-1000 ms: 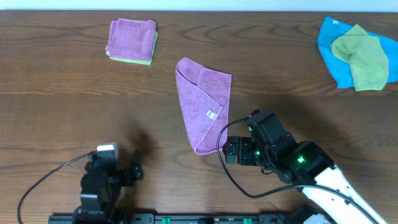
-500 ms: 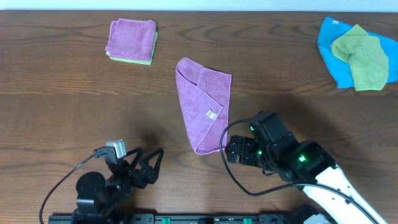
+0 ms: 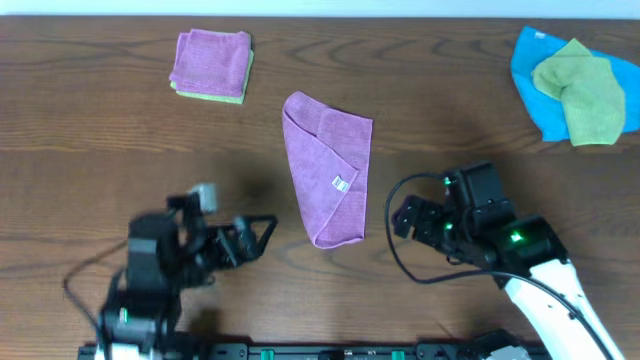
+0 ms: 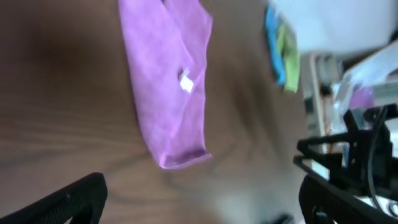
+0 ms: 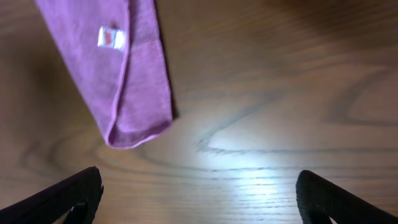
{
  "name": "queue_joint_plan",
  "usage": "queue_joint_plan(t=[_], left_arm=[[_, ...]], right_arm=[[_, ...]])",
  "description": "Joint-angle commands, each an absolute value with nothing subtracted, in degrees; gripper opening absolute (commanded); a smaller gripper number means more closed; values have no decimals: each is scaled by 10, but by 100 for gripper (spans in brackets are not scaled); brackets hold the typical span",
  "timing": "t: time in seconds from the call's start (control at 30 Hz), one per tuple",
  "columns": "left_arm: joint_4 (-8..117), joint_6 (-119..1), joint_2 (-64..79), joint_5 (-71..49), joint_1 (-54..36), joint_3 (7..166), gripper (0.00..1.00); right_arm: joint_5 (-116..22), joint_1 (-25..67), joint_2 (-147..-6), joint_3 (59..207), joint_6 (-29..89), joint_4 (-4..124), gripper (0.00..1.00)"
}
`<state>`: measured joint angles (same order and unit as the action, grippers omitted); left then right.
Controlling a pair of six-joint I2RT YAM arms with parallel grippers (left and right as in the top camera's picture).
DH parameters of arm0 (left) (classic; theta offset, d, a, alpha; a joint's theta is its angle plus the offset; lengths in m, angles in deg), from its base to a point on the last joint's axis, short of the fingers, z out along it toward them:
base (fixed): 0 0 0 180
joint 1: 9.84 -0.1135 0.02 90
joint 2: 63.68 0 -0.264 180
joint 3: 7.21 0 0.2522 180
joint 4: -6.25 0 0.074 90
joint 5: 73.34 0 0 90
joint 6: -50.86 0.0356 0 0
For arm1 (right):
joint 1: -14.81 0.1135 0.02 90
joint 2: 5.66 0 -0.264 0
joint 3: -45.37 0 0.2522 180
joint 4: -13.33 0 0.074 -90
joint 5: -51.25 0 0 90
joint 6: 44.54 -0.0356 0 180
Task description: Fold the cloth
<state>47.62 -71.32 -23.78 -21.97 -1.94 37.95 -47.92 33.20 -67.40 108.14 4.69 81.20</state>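
A purple cloth [image 3: 327, 165] lies folded into a long strip in the middle of the table, a small white tag on it. It also shows in the left wrist view [image 4: 168, 87] and the right wrist view [image 5: 115, 68]. My left gripper [image 3: 262, 235] is open and empty, to the left of the cloth's near end. My right gripper [image 3: 402, 218] is open and empty, to the right of that near end. Neither touches the cloth.
A folded purple cloth on a green one [image 3: 211, 66] sits at the back left. A blue cloth [image 3: 535, 85] with a green cloth [image 3: 582, 90] on it lies at the back right.
My left arm has swung up and toward the cloth, its gripper now pointing at it. My right gripper has pulled back to the right, away from the cloth's near end.
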Motion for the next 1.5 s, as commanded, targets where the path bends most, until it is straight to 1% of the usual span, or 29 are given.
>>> queue_joint_plan(t=[0.0,0.1,0.2,0.23,0.3,0.33,0.37,0.4,0.43,0.53,0.57,0.67,0.8,0.83,1.0,1.17,1.47], left_arm=[[545,-603,-102,-195,26,516,100],[657,-558,35,-132,86,658,100],[783,-543,166,-27,143,796,100],[815,-543,204,1,156,832,97],[848,-543,271,18,173,883,96],[852,-543,300,19,177,898,97],[851,-543,327,21,180,909,100],[846,-539,351,21,180,916,94],[832,-526,375,31,180,920,92],[806,-523,426,124,180,932,92],[806,-510,442,135,182,943,92],[811,-494,475,118,189,990,93],[820,-494,503,127,213,1057,93],[821,-494,511,133,223,1072,96],[855,-498,562,156,265,1106,95],[904,-544,600,138,295,1122,94],[938,-555,659,160,320,1207,93]], right_arm=[[-471,301,-670,1082,82,807,99],[-458,286,-670,1082,90,805,99],[-413,274,-670,1082,89,805,99],[-399,270,-670,1082,89,805,99],[-382,258,-672,1081,89,802,99],[-378,249,-674,1081,90,795,99],[-379,239,-678,1080,100,786,99],[-385,226,-684,1080,117,774,99],[-402,211,-693,1078,154,753,99],[-492,160,-722,1075,271,697,99],[-525,138,-733,1075,297,684,99],[-576,84,-753,1075,327,676,99],[-578,34,-760,1075,363,680,99],[-576,26,-761,1075,374,680,99],[-565,7,-768,1075,385,679,99],[-555,2,-803,1074,385,671,99],[-557,2,-873,1074,382,645,99]])
